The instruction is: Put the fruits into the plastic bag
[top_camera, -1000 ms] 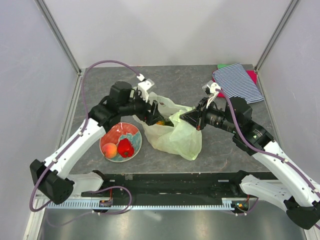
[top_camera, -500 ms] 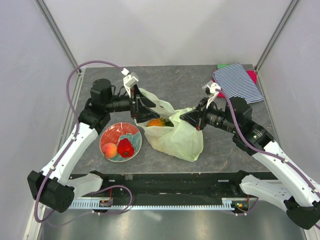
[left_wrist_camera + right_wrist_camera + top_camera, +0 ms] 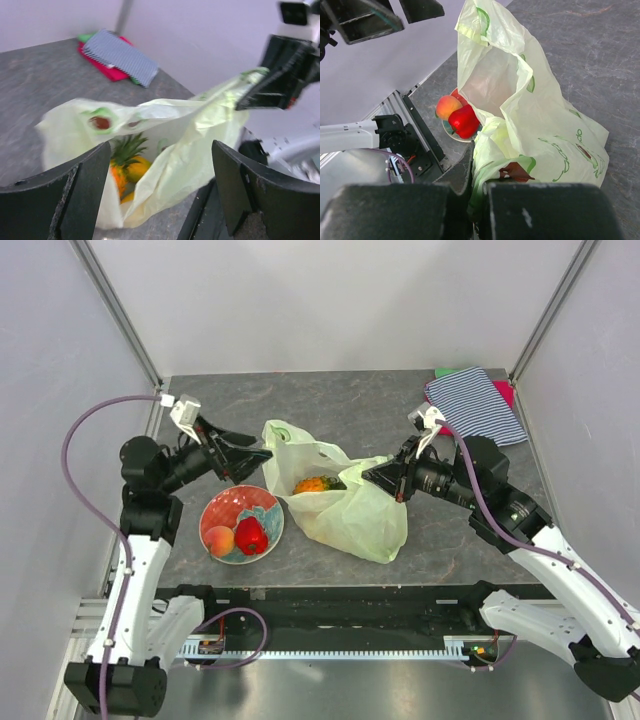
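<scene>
The pale green plastic bag lies mid-table with its mouth facing left. An orange pineapple with green leaves rests inside it, also seen through the mouth in the left wrist view as the pineapple. My right gripper is shut on the bag's upper rim and holds it raised. My left gripper hangs open and empty, left of the bag and above the red plate. On the plate lie a peach and a red pepper-like piece.
A striped blue-white cloth lies on pink and green cloths at the back right corner. Grey walls close in the table on three sides. The black rail with the arm bases runs along the near edge.
My left gripper has drawn back to the left, out of the bag's mouth, leaving the pineapple inside. The right gripper has kept its hold on the bag.
</scene>
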`<state>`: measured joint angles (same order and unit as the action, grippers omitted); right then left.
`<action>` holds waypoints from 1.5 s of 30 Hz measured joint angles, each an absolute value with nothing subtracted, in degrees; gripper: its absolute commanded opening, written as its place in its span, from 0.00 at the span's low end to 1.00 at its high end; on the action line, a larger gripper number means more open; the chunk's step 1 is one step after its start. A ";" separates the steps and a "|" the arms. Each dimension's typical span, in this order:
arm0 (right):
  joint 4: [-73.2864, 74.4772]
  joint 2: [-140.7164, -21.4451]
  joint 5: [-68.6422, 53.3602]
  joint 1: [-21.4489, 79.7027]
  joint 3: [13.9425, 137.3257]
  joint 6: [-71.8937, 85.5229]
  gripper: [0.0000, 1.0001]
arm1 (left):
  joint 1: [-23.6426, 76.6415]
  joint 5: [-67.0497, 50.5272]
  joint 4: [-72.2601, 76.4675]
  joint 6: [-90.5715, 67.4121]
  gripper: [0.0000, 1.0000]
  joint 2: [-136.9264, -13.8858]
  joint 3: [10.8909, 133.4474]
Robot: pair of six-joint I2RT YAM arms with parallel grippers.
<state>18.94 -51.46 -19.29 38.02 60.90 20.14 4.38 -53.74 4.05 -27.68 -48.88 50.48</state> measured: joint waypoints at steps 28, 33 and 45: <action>19.62 -50.61 -18.96 38.04 60.90 19.42 0.00 | -9.15 -10.85 -34.70 -25.87 0.87 -35.94 40.62; 19.59 -50.61 -18.96 38.02 60.88 19.42 0.00 | -8.14 -7.27 -35.66 -28.12 0.89 -34.11 38.30; 19.92 -48.84 -18.92 38.02 60.75 18.57 0.00 | -6.61 3.53 -40.16 -33.58 0.99 -36.99 37.65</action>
